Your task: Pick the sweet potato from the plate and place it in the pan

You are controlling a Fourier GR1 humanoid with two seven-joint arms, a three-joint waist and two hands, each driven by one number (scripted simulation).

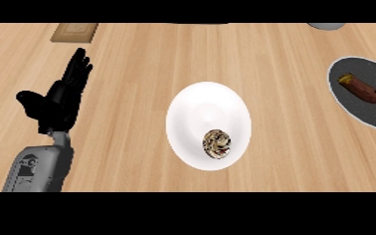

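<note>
A reddish-brown sweet potato (357, 88) lies on a dark grey round plate (345, 99) with a lighter rim, cut off by the right edge of the view. In the middle of the counter sits a white plate (208, 112). A small round thing mottled brown and cream (217, 144) rests on the plate's near part. My left hand (58, 97) stands at the left with fingers straight and pointing up, well apart from the plate and holding nothing. My right hand does not show.
A tan rectangular board (74, 31) lies at the far left of the wooden counter. A grey rounded object (327, 26) peeks in at the far right edge.
</note>
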